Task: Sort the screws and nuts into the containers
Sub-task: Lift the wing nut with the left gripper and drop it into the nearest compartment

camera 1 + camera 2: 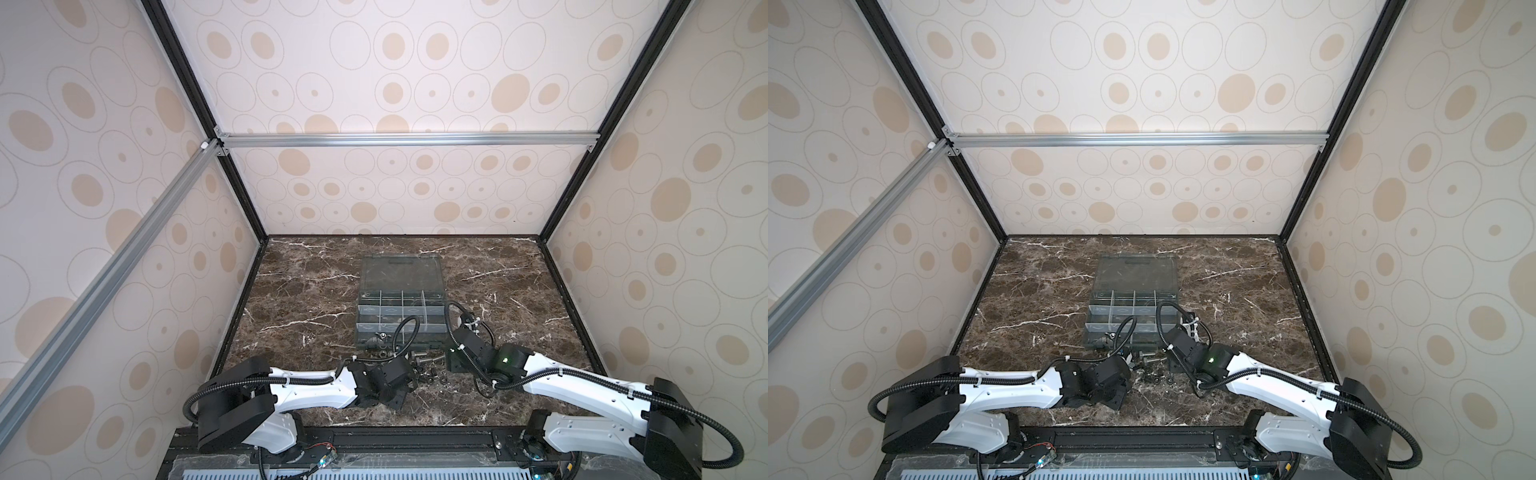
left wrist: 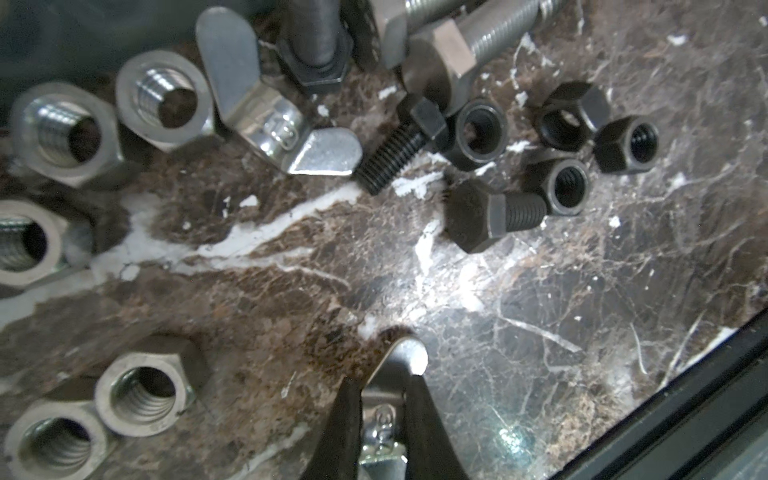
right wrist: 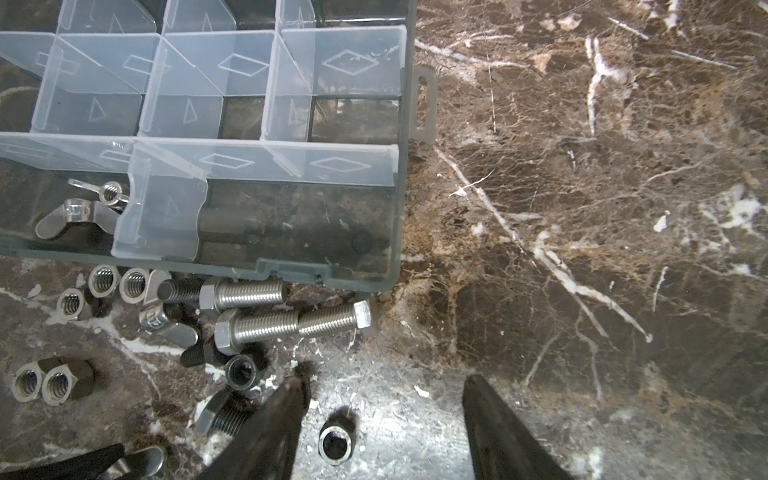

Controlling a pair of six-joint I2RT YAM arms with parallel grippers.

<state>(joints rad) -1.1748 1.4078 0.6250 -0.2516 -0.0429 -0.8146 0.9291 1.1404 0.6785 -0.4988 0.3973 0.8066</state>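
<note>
Near edge of the sorting bench: L gripper (image 2: 382, 386) is pressed tight on a silver wing nut (image 2: 409, 357), one wing poking out past the black fingers (image 2: 340, 415), low over the marble table (image 2: 540, 332); can't tell if the nut touches the marble. Alongside, R gripper (image 3: 384, 380) hangs w/ jaws spread wide and nothing pinched; a lone black nut (image 3: 334, 442) stands on the marble btwn its two fingers (image 3: 282, 415), touching neither.

Just beyond, btwn the grippers and the box, lies the loose pile (image 1: 424, 368), seen in both top views. Close up it is a mix: small black hex nuts (image 2: 567, 189) clustered w/ two short black bolts (image 2: 486, 216), one bolt's threaded end touching a nut; bigger silver hex nuts (image 2: 141, 386) sit in touching pairs; a spare wing nut (image 2: 266, 120) lies on the table near them. Three silver hex bolts (image 3: 257, 328) lie on their sides just in front of the front wall of the organizer box (image 3: 208, 266), two of them end to end.

Inside the dark grey box, pale dividers (image 3: 266, 83) split it into small compartments (image 3: 353, 112). Two sorted wing nuts (image 3: 70, 216) rest in one near-row compartment, close behind the front wall.

Farther back, the clear lid (image 1: 401, 274) is hinged open on the box's far side, toward the oval-patterned back wall (image 1: 395, 187)
</note>
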